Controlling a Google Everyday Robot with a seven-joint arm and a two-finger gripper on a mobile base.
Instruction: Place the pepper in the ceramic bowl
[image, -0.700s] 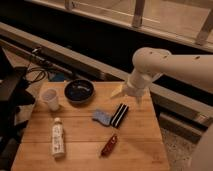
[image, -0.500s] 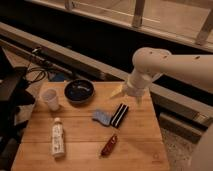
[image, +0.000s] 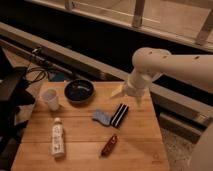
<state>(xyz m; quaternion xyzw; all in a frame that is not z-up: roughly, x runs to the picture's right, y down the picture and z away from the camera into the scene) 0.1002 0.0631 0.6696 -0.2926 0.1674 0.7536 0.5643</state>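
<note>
Sitting on the wooden table (image: 142, 147) are a black block (image: 119, 115) and a blue sponge (image: 101, 118), between the gripper (image: 127, 95) and the pepper (image: 109, 145). The gripper hangs over the far side, right of the bowl (image: 79, 91); it is open. The pepper lies near the front edge, well apart from it.

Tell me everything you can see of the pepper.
The pepper is small, elongated, dark red and glossy, with a tapered shape. It lies flat on the wooden table near the front edge, set diagonally, and only the table touches it. The white bottle lies to its left and the black ribbed block lies beyond it. The gripper hangs well away over the table's far side, right of the ceramic bowl, so the pepper is not held.
</note>
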